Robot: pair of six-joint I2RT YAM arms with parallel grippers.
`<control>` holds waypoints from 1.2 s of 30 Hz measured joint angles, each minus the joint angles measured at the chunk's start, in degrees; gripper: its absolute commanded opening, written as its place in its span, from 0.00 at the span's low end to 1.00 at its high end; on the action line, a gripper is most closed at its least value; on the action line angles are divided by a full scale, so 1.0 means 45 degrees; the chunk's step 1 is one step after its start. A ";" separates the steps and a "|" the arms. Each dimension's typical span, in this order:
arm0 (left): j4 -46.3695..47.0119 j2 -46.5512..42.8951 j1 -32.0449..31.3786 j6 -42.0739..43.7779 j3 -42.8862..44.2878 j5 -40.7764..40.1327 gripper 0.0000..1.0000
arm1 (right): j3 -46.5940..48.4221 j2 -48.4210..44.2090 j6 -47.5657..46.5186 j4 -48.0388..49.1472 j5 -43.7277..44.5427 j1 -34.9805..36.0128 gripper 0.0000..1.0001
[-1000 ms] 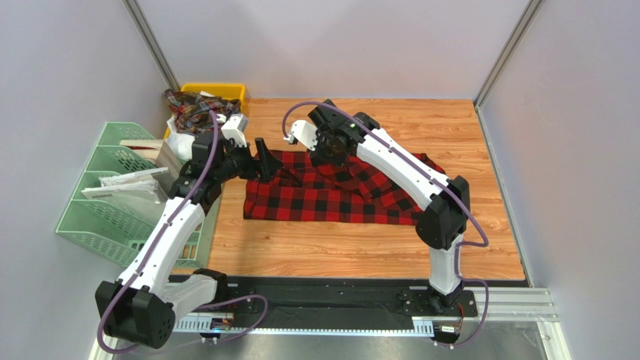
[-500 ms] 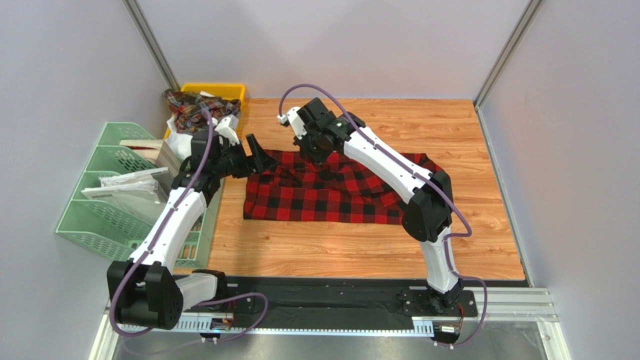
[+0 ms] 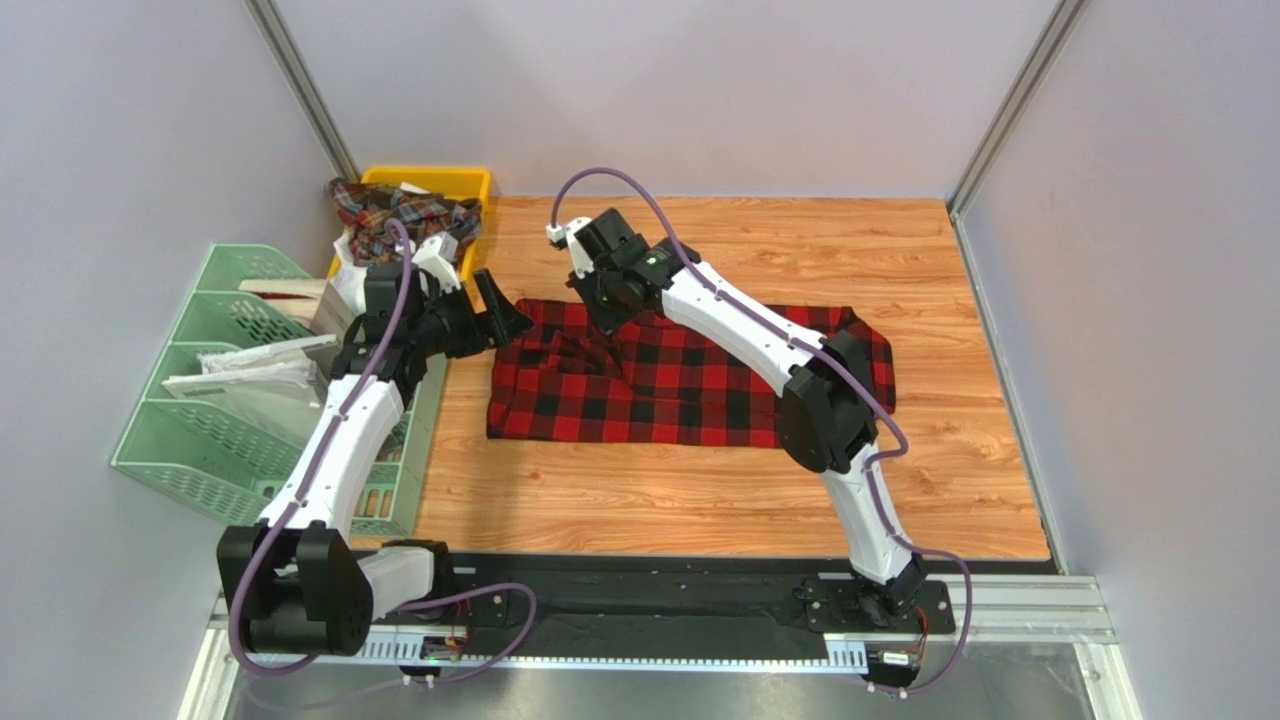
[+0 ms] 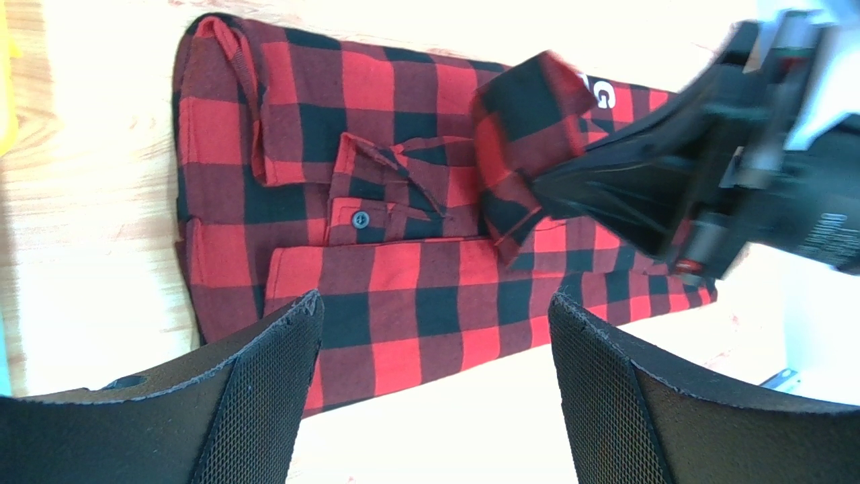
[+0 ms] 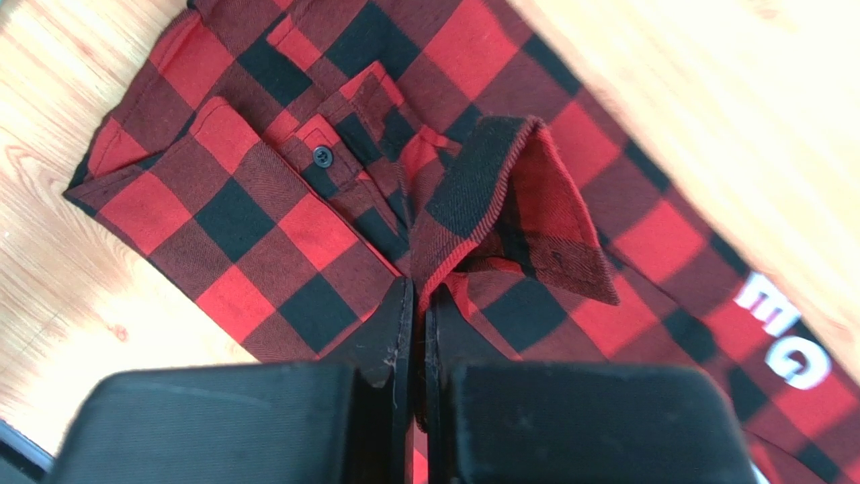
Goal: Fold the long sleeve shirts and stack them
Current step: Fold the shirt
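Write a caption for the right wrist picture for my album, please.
Right gripper pinching a fold of the red-and-black shirt lying on the wooden table.

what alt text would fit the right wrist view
The right end effector, shut, pinches a raised fold of a red-and-black buffalo-check flannel shirt lying on a light wooden table; white lettering shows near the right edge.

We find the right gripper [image 5: 416, 313] with its jaws pressed together, a raised fold of the red-and-black check shirt [image 5: 252, 212] pinched at their tips. We note the rest of the shirt lying on the wooden bench [image 5: 40, 101]. A dark button [image 5: 322, 155] shows up and left of the fold, and white lettering [image 5: 782, 328] at lower right.
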 measured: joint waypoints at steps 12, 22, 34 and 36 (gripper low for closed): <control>-0.0228 0.0000 0.0121 0.0767 -0.0170 0.0000 0.90 | -0.0223 0.0442 -0.0005 0.0107 -0.2827 -0.0010 0.98; -0.3201 0.1229 -0.0049 0.6853 0.2176 0.1375 0.81 | -0.5071 -0.4818 -0.1418 -0.1200 -0.4969 -0.2535 0.61; -0.6747 0.9267 -0.3322 1.2488 0.8335 -0.2093 0.65 | -1.0754 -0.6013 -0.2618 -0.2200 -0.1836 -0.6407 0.28; -0.7053 1.0219 -0.3526 1.2818 0.9180 -0.2506 0.63 | -1.0739 -0.5450 -0.2769 -0.1938 -0.1331 -0.6431 0.27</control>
